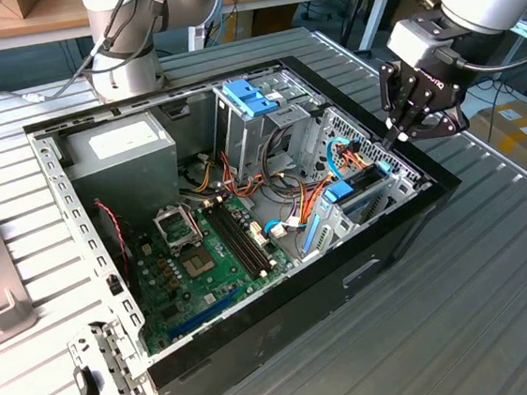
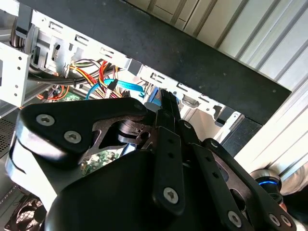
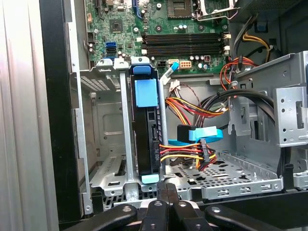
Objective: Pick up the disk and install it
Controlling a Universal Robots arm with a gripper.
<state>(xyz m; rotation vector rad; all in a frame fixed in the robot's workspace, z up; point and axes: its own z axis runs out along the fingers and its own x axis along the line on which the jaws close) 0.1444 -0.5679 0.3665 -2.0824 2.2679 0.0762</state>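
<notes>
The disk [image 3: 146, 144], a dark drive in a bright blue carrier with a blue tab [image 3: 146, 92], stands on edge in a slot of the metal drive cage [image 3: 103, 144] inside the open computer case. In the exterior view the disk [image 1: 355, 188] sits near the case's right wall. My gripper [image 1: 397, 136] hangs just above that corner. Its fingers are shut together with nothing between them, and in the first wrist view the gripper [image 3: 167, 186] is right beside the carrier's near blue end; I cannot tell whether it touches. In the second wrist view the gripper [image 2: 166, 98] points down at the cage.
Orange, yellow and black cables [image 3: 192, 106] run beside the disk. The case also holds a green motherboard [image 1: 203, 251], a grey power supply [image 1: 131, 145] and an upper cage with a light-blue bracket [image 1: 245, 96]. A loose metal bracket [image 1: 103, 375] lies on the slatted table. Another arm's base [image 1: 126, 52] stands behind.
</notes>
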